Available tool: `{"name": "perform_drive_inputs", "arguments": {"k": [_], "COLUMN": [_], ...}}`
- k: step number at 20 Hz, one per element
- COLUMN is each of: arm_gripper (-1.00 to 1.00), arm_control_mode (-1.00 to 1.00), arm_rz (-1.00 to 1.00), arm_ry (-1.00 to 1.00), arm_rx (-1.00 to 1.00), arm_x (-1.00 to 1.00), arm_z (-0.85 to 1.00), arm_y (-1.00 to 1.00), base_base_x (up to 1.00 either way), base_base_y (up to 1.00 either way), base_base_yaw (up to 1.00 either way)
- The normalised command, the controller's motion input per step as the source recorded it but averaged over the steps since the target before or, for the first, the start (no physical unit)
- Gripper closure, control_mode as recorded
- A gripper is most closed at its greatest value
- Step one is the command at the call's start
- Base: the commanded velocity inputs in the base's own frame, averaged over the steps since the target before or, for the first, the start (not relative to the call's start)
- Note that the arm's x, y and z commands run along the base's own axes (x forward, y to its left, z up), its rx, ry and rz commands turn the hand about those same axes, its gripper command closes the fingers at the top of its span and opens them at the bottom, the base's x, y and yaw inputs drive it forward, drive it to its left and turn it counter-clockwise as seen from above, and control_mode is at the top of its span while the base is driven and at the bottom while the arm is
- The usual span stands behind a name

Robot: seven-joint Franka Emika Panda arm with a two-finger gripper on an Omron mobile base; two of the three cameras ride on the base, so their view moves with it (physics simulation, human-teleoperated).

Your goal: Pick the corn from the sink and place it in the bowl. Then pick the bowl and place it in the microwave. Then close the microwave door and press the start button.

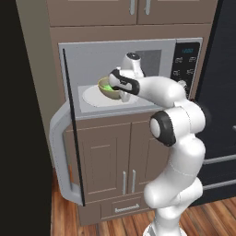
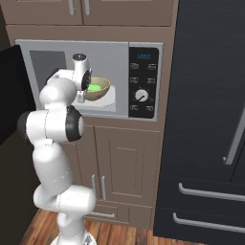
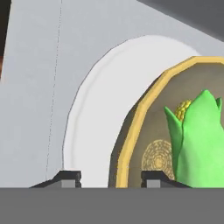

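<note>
The tan-yellow bowl (image 1: pixel 109 91) (image 2: pixel 99 90) (image 3: pixel 131 127) rests on the white turntable plate (image 1: pixel 92 97) (image 3: pixel 96 87) inside the microwave (image 1: pixel 115 48) (image 2: pixel 52 60). The green corn (image 1: pixel 105 85) (image 2: pixel 96 88) (image 3: pixel 203 140) lies in the bowl, a bit of yellow showing at its tip. My gripper (image 1: pixel 121 95) (image 2: pixel 84 95) (image 3: pixel 109 178) reaches into the cavity. Its jaws are open and straddle the bowl's near rim, with a gap on each side. The microwave door (image 1: pixel 71 138) stands wide open on the left. The sink is out of view.
The dark control panel (image 1: pixel 186 64) (image 2: pixel 143 82) with buttons and a knob sits right of the cavity. The door's curved grey handle (image 1: pixel 56 152) juts out to the left. Wooden cabinets (image 1: pixel 110 156) lie below, and a black fridge (image 2: pixel 210 119) stands to the right.
</note>
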Motion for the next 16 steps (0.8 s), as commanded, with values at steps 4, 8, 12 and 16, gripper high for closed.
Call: {"name": "perform_drive_inputs", "arguments": {"k": [4,8,12,16], "arm_gripper": [-1.0,-1.0,-1.0,-1.0], "arm_control_mode": [-1.0,-1.0,-1.0,-1.0], "arm_rz": [0.0,0.03,0.05,0.1], "arm_ry": [-0.14,-0.13,-0.05,0.0], "arm_rx": [0.0,0.04,0.08,0.11], "arm_x": [-0.78,-0.99,-1.0,-1.0], "arm_z": [0.0,0.15,0.27,0.27], "arm_y": [0.0,-0.02,0.0,-0.12], "base_base_x": [0.0,0.0,0.0,0.0], "base_base_y": [0.0,0.0,0.0,0.0], "base_base_yaw": [0.0,0.0,0.0,0.0]}}
